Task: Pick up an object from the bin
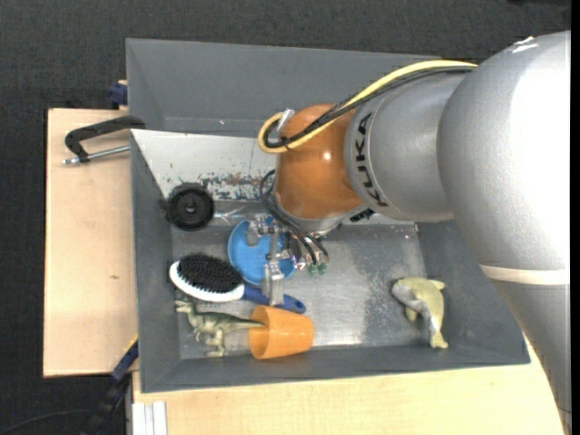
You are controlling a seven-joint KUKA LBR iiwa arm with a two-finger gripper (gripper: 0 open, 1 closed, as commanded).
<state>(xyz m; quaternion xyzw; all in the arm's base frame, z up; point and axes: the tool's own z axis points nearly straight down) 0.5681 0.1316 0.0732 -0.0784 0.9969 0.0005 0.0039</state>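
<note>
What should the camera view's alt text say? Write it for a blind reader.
The arm's gripper hangs over a blue round thing at the middle left of the grey bin. Nearby lie a black-bristled brush, an orange cup and a black disc; a pale toy fish lies apart at right.

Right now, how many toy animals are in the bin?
2. A pale dolphin-like toy lies on the right; a greenish dinosaur-like toy lies bottom left, beside the orange cup. The arm may hide others.
</note>
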